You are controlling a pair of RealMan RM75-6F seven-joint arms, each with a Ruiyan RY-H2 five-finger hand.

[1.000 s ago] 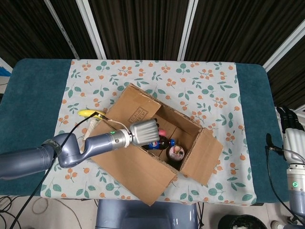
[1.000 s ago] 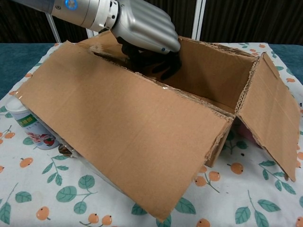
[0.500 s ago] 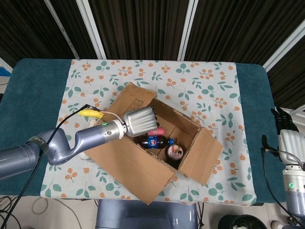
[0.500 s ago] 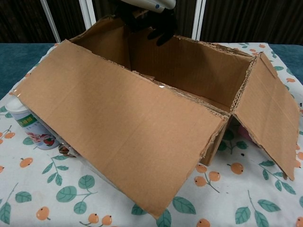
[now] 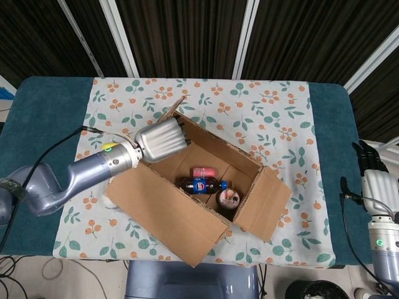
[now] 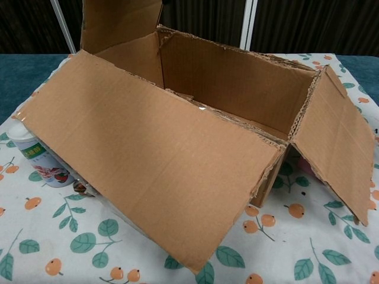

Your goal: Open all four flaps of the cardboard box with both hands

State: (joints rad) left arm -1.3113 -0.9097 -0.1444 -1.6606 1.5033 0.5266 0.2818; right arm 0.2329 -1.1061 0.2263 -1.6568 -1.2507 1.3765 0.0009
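Left end flap being raised
The flap [image 5: 176,107] is pushed upright by the left hand [image 5: 161,141], its grip unclear, to expose the cardboard box [image 5: 212,187]

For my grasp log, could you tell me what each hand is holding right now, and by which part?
The left hand lies over the cardboard box's left end flap; whether it grips it cannot be told. The right hand holds nothing.

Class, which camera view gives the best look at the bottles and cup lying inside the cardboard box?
The head view: it looks straight down into the cardboard box, showing the bottles and cup on its floor. In the chest view, the near flap and box walls hide them entirely.
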